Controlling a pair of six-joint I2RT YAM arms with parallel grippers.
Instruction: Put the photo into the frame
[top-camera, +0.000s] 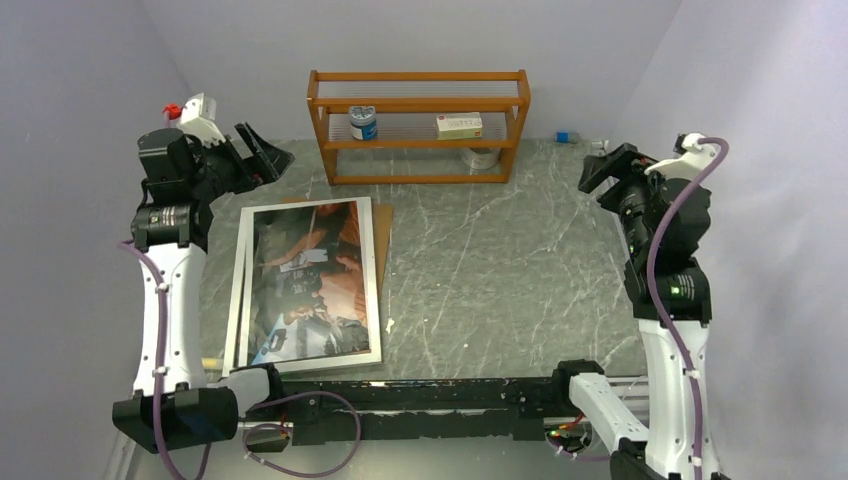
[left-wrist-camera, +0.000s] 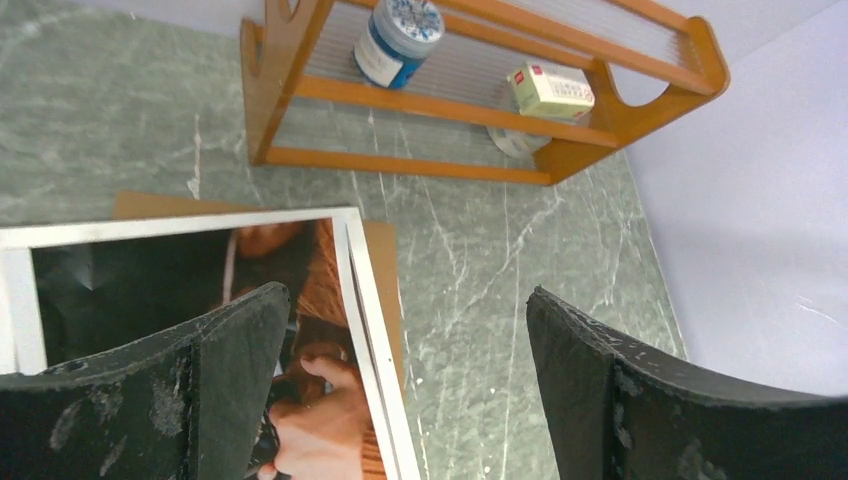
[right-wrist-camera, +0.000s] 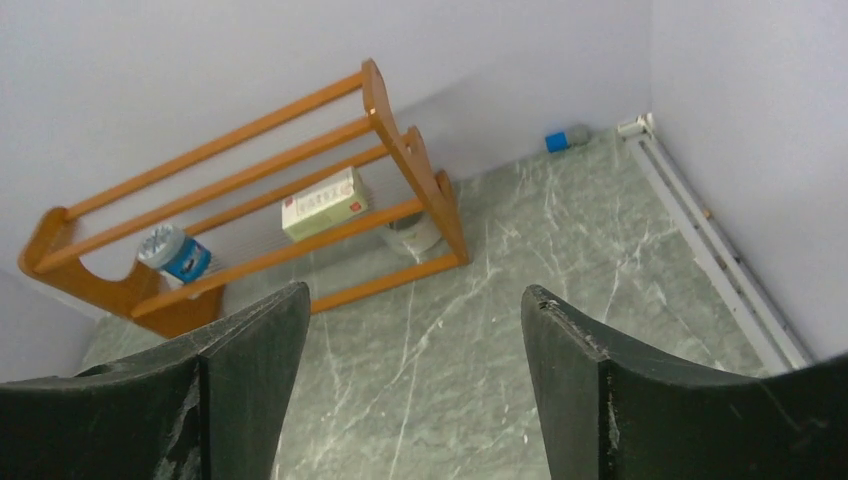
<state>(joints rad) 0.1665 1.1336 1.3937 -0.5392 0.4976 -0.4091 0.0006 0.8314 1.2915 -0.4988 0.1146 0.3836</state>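
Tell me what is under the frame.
A flat brown board pokes out from under the frame at its far and right edges. The frame and the photo hide whatever else lies below.

Soft, even, bright light; sharp focus throughout.

Left arm (top-camera: 165, 300), right arm (top-camera: 665, 345): my link shells are white, joint housings black. A purple cable (top-camera: 159, 340) runs along each. Small red cap (top-camera: 172, 110) atop my left wrist; green light (top-camera: 677, 291) on my right forearm. Left gripper (left-wrist-camera: 405, 295), right gripper (right-wrist-camera: 415, 290): broad matte-black fingers (left-wrist-camera: 220, 390), scuffed with pale flecks.
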